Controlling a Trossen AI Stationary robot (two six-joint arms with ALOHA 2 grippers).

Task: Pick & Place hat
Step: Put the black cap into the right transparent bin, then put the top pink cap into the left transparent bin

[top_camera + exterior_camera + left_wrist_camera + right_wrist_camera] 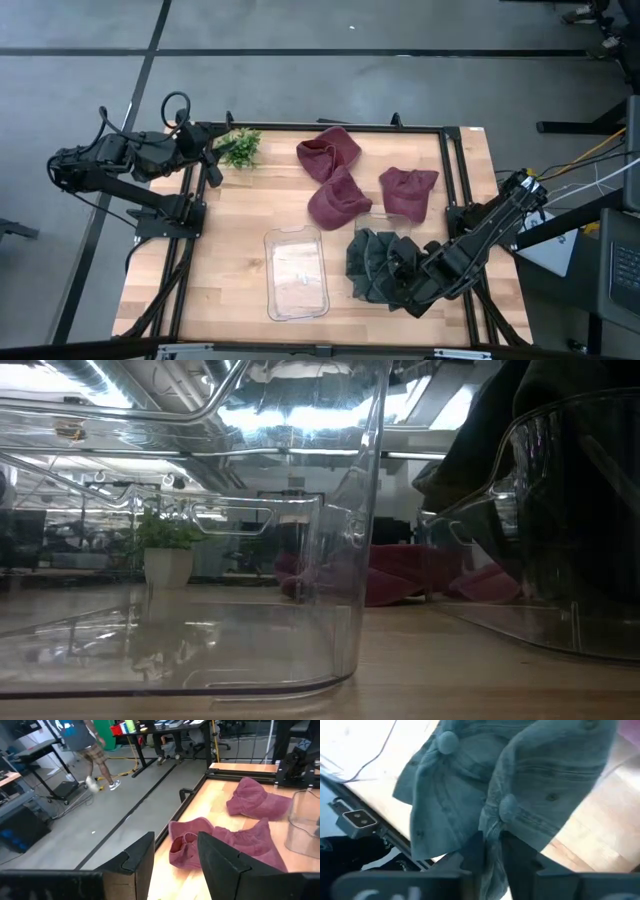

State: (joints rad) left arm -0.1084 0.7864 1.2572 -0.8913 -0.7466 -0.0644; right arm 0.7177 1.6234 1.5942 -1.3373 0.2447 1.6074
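Several dark grey-green hats (368,262) are heaped at the table's near right, in a clear bin (560,610). My right gripper (400,274) comes in from the right and is shut on one of them (492,842). Each dark hat has a button on its crown (447,742). Three maroon hats lie flat on the wood: one at the far middle (328,152), one below it (338,200), one to the right (408,190). My left gripper (213,165) waits open at the far left edge, and its wrist view (175,852) looks across at the maroon hats (252,800). My right gripper pinches a bunched fold of a dark hat's crown, just below its button (506,809), between the two fingers (474,854). The fingers slant down from the table's near right. The hat lies on the heap of dark hats; lifted or not, I cannot tell.
An empty clear bin (295,233) stands at the near middle, left of the dark hats, and fills the low view (340,560). A small potted plant (240,147) stands at the far left by my left gripper. A person walks in the room beyond (95,750).
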